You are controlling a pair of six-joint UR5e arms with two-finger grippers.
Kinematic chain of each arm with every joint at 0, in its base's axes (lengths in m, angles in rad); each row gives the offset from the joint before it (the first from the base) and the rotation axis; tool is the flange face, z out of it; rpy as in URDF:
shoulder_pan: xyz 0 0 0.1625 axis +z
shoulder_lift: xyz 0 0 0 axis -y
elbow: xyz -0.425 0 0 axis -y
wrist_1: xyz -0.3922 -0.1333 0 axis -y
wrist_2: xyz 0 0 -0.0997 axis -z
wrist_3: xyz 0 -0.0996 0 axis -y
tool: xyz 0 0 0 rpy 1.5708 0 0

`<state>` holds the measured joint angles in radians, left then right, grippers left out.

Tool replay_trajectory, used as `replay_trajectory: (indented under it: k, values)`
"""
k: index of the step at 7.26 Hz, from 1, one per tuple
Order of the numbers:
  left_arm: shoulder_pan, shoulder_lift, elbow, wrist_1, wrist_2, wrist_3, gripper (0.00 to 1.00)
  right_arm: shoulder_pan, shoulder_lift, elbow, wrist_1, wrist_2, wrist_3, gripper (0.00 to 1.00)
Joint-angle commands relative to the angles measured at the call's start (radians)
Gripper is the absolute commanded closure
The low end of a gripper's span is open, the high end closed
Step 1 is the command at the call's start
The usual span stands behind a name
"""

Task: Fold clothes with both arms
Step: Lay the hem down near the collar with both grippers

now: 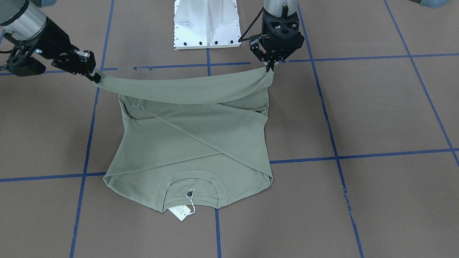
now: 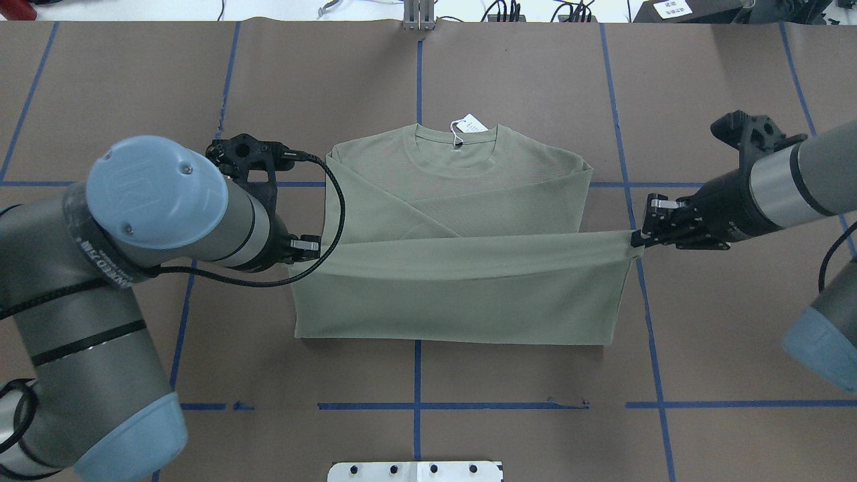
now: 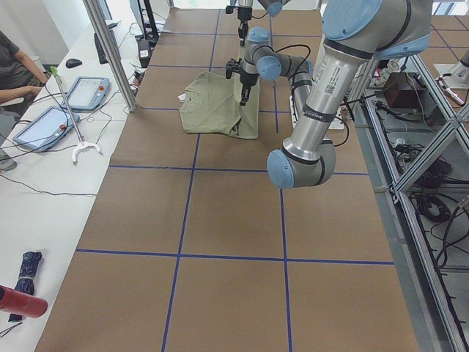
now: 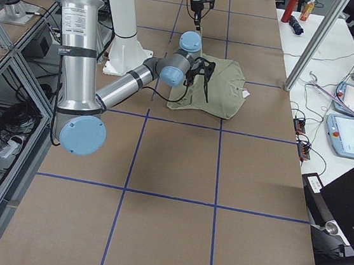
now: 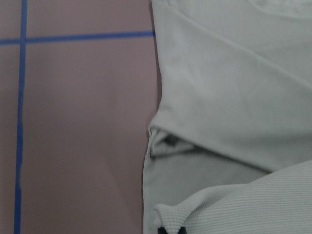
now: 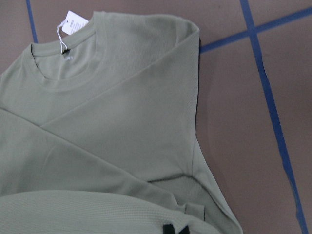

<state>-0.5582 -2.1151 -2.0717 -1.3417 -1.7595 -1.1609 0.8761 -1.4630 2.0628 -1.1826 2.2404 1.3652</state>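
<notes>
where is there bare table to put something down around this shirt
Bare table lies beyond the collar and paper tag, and between the shirt and the white base. Crowded at both shirt sides: the left gripper and right gripper hold the raised hem stretched between them.

There is one green shirt (image 1: 199, 145) on the surface (image 1: 385, 112). The shirt has one white paper tag (image 1: 180, 212). There are two robot arms, the left arm (image 2: 134, 227) and the right arm (image 2: 790, 177). Each arm has one gripper, so that makes two: the left gripper (image 1: 269, 68) and the right gripper (image 1: 96, 77). There is one white base (image 1: 206, 21). The side desk (image 3: 44, 205) has two tablets on it, one tablet (image 3: 94, 93) and a second tablet (image 3: 44, 126). One person (image 3: 15, 62) sits there.
</notes>
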Motion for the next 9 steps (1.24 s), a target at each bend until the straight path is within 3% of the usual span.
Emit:
replay_trajectory:
  k: [1, 3, 6, 9]
  values:
    - [-0.089, -0.051, 0.189, -0.153, -0.003, 0.012, 1.00, 0.078, 0.145, -0.194, 0.000, 0.021, -0.077, 1.00]
    - [-0.156, -0.106, 0.347, -0.267, -0.002, 0.033, 1.00, 0.089, 0.252, -0.344, 0.003, 0.016, -0.080, 1.00]
    - [-0.167, -0.131, 0.574, -0.509, 0.005, 0.030, 1.00, 0.095, 0.337, -0.502, 0.004, 0.010, -0.133, 1.00]
    - [-0.166, -0.143, 0.670, -0.582, 0.006, 0.026, 1.00, 0.092, 0.400, -0.611, 0.005, -0.030, -0.135, 1.00]
